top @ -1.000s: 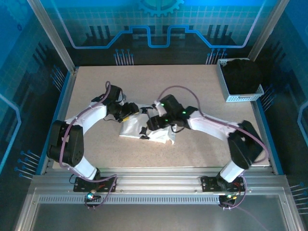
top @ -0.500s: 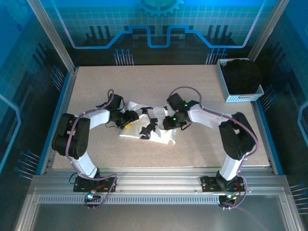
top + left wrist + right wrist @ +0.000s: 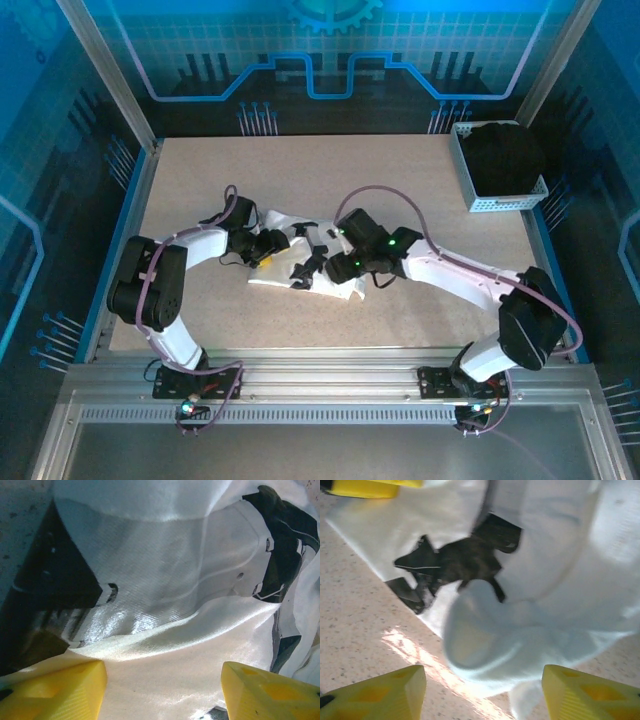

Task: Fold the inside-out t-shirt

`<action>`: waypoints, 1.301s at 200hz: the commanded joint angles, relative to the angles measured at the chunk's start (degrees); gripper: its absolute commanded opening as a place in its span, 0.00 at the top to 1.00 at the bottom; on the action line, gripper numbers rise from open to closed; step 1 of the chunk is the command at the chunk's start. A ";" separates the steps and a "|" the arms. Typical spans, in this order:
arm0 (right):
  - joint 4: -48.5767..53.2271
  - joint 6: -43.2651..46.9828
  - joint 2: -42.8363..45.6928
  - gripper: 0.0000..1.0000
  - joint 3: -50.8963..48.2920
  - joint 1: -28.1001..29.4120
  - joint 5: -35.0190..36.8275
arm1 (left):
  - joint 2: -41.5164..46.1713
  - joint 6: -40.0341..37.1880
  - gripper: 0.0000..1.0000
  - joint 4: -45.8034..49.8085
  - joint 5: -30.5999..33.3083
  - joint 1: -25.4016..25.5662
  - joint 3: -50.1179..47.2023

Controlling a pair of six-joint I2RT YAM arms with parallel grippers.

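The inside-out t-shirt lies crumpled in the middle of the table, white with black printed shapes showing through. My left gripper rests low over its left part. In the left wrist view its yellow fingertips stand wide apart, open, with flat white cloth between and beneath them. My right gripper hovers at the shirt's right side. It is open too, and a rounded fold of the shirt hangs just ahead of its fingers, over bare table.
A white mesh basket holding a black garment stands at the back right corner. Speckled tabletop surrounds the shirt. A metal frame and blue walls bound the table.
The right gripper has shifted right and nearer onto the shirt's right edge, its elbow swinging out right. The left arm lowered a second ago and has since stayed put.
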State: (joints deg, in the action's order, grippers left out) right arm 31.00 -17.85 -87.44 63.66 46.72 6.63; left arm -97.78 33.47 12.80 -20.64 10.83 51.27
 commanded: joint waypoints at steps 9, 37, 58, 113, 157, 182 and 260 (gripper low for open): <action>3.72 3.35 -10.57 0.33 8.00 2.40 7.19 | 1.01 -2.33 0.36 1.93 1.32 -0.11 0.26; 10.33 1.40 -14.08 0.54 10.24 2.13 15.19 | 1.00 -2.49 0.36 1.95 1.15 -0.11 0.24; 11.23 -2.98 -8.12 0.67 3.89 -0.94 15.04 | 1.18 -3.21 0.36 2.52 1.55 -0.11 0.33; 8.47 -10.26 5.28 0.58 -11.58 -10.09 9.74 | 1.79 -5.01 0.36 4.21 2.54 -0.11 1.05; -7.17 -4.50 5.16 0.43 -6.84 -9.11 -3.34 | 2.15 -4.67 0.35 3.91 1.84 -0.11 1.21; -8.35 -1.25 -4.64 0.55 1.43 -7.65 -4.60 | 2.37 -4.71 0.35 4.05 1.50 -0.11 1.29; -1.09 -1.67 -23.83 0.72 17.31 -14.46 -3.42 | 2.06 -4.29 0.35 3.29 0.35 0.12 1.12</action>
State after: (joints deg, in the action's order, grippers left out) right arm 24.12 -18.02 -108.66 77.60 37.43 -0.47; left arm -96.90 29.89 14.68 -19.81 10.83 51.37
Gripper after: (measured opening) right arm 0.297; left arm 0.655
